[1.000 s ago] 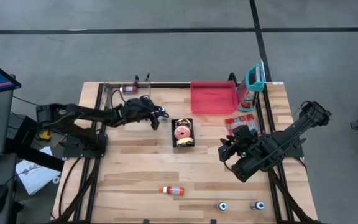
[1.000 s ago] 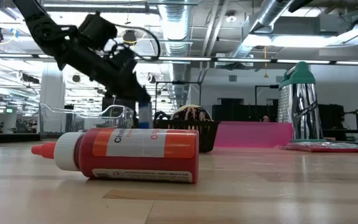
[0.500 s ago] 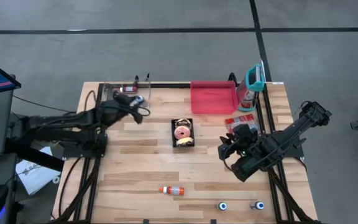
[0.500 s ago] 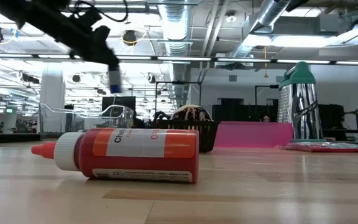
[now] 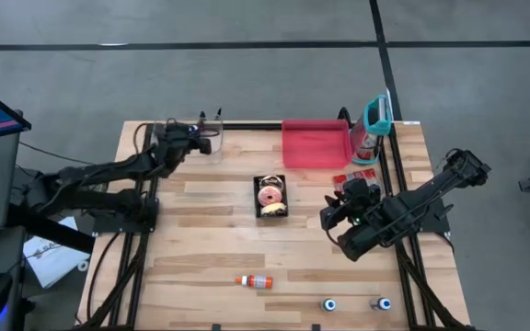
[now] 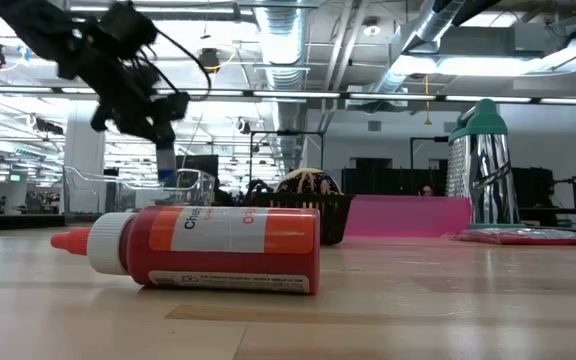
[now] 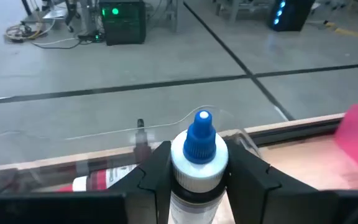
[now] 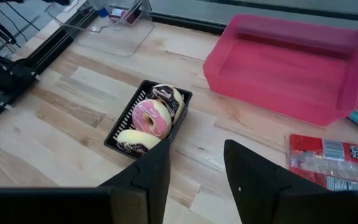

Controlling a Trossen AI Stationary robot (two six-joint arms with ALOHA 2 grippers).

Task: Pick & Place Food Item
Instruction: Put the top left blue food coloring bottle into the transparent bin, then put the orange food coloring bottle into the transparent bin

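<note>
The left pincer [image 7: 199,180] hovers over the far left corner of the wooden surface [image 5: 210,248], its fingers [image 7: 156,174] clamped on a white squeeze bottle with a blue cap [image 7: 199,152], held upright above a clear plastic bin [image 5: 168,138] in which a small red bottle [image 7: 101,180] lies. The right pincer [image 8: 194,168] waits above the right side of the surface, empty, its fingers parted to a middling gap, pointed toward the black basket of donuts [image 5: 270,196] at mid-surface. Behind that stands a pink tray [image 5: 316,144], with a teal-handled grater [image 5: 376,115] beside it and a red snack packet [image 5: 353,179] nearby. A red sauce bottle [image 5: 255,280] lies on its side near the front edge.
</note>
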